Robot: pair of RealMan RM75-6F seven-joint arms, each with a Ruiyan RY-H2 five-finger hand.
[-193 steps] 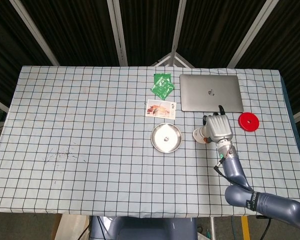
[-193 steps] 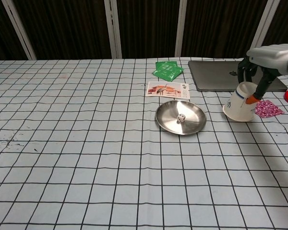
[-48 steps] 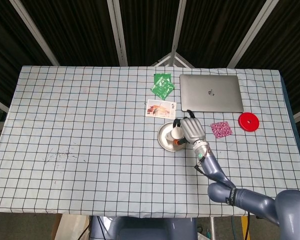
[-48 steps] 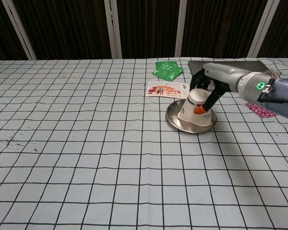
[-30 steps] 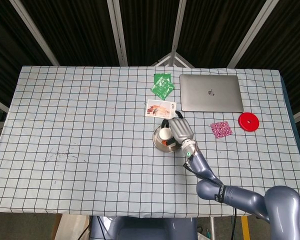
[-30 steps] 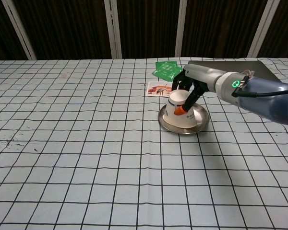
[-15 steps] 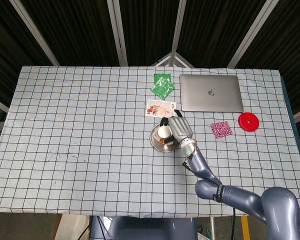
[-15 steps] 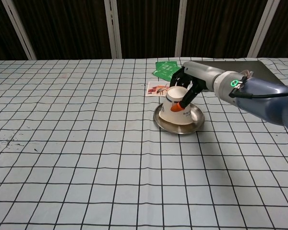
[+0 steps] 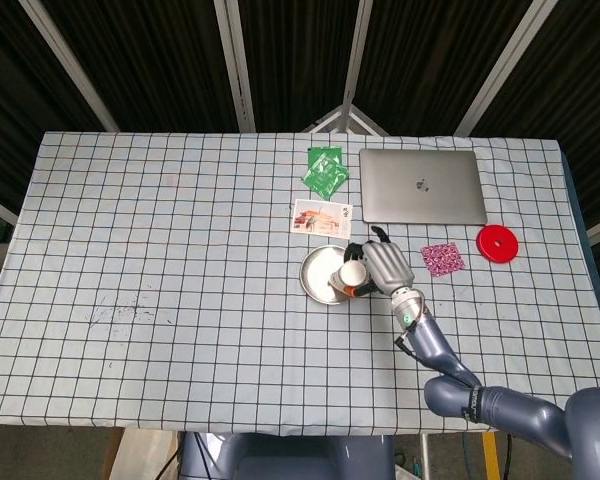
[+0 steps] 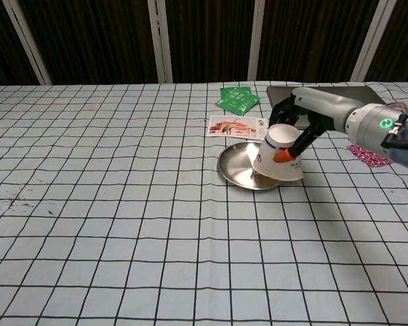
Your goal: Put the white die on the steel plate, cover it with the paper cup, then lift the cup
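One hand is in view, the right hand (image 10: 300,117), and its fingers (image 10: 283,110) grip the cup (image 10: 279,161) around its closed end. The cup is upside down and tilted: its closed base points up and toward the right, its open mouth faces down and toward the left, so its long axis leans off vertical. It sits over the right rim of the plate (image 10: 239,168), with its mouth reaching past the plate's edge toward the worktop (image 10: 122,224). The die is not visible in either view; I cannot tell whether it lies under the cup. From the head view the cup (image 9: 351,277) overlaps the plate's (image 9: 318,272) right side, with the hand (image 9: 385,267) just to its right. Behind the plate lie a card (image 10: 236,126), green packets (image 10: 236,99) and a laptop (image 9: 421,186). A pink cloth (image 9: 442,259) and red disc (image 9: 497,243) lie further right.
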